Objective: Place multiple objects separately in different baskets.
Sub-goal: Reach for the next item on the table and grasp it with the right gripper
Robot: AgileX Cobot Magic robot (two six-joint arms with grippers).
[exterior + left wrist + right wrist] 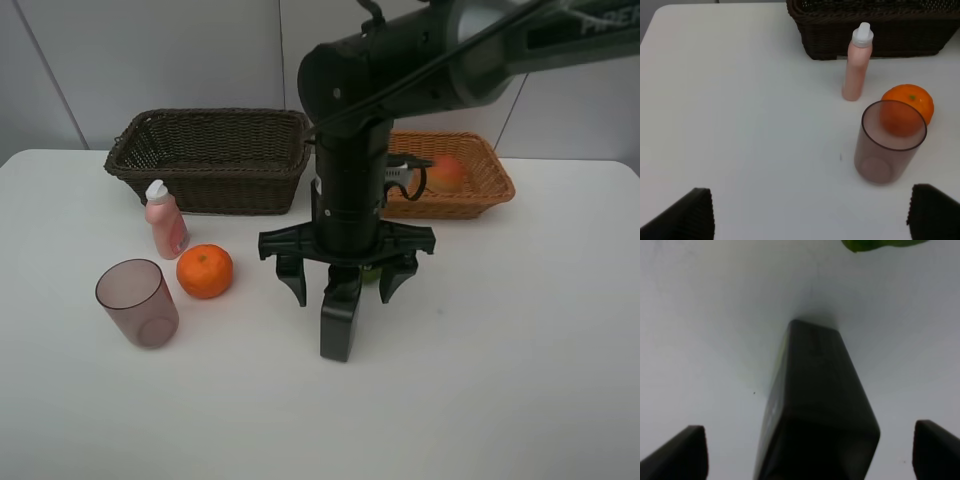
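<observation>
We see a dark basket (210, 160) at the back of the white table (530, 380). Just beside the dark basket, on its right, sits the tan basket (485, 190). The peach (446, 172) lies inside it.

The pink bottle (165, 222) stands just in front of the dark basket, near its left end. The orange (205, 271) lies a bit further out. The cup (138, 303) stands further out again, open side up.

The black bottle (338, 325) stands in front of the dark basket's right end, well apart from it. The lime (371, 276) is a little nearer to the dark basket, mostly hidden by the arm (350, 150).

The right gripper (344, 294) hangs over the black bottle. Its fingers (682, 452) are wide apart, one on each side of the bottle. They do not touch it.

The left gripper (812, 215) hangs over the table, further from the dark basket than the cup. It is wide apart too, with only bare table in between.
</observation>
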